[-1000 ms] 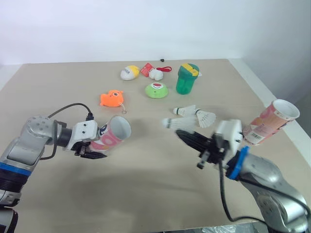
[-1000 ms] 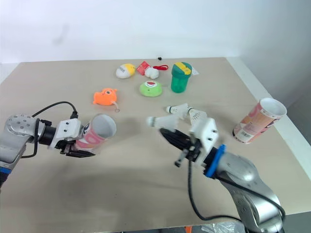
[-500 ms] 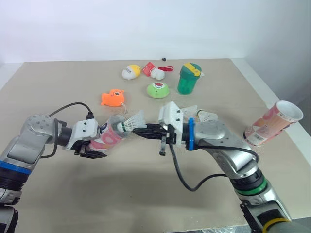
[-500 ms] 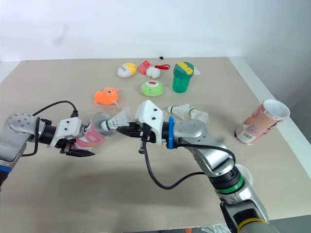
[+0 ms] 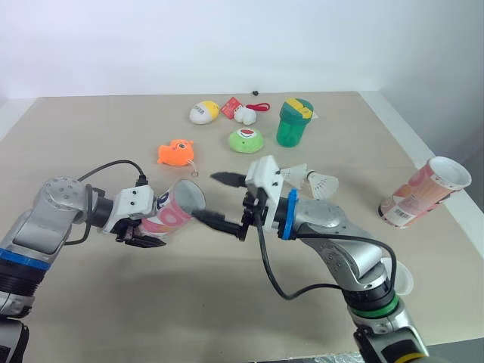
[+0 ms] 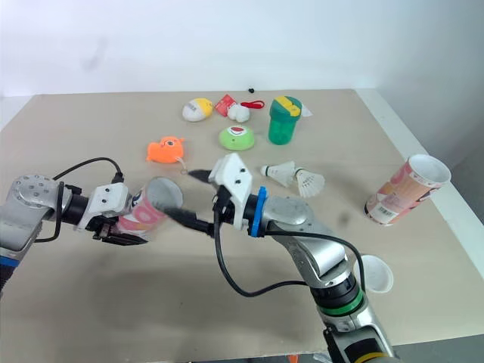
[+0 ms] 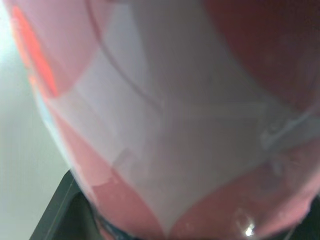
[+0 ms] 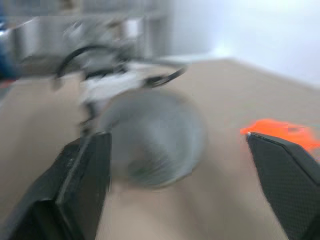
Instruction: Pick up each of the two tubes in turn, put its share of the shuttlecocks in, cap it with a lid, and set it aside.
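1. Two tubes are on my screen. I have the pink tube [image 5: 178, 209] pinched in my left end effector [image 5: 151, 229], held above the worktop [image 5: 227, 302] at about 9 o'clock, its open mouth tipped toward 2 o'clock.
2. My right end effector [image 5: 220, 200] is spread wide and empty, just beside that mouth.
3. The second tube [image 5: 426, 190] stands upright at the worktop's 3 o'clock edge.
4. Two shuttlecocks [image 5: 310, 179] lie side by side toward 2 o'clock of centre, and a white lid [image 6: 376, 273] rests near 5 o'clock.
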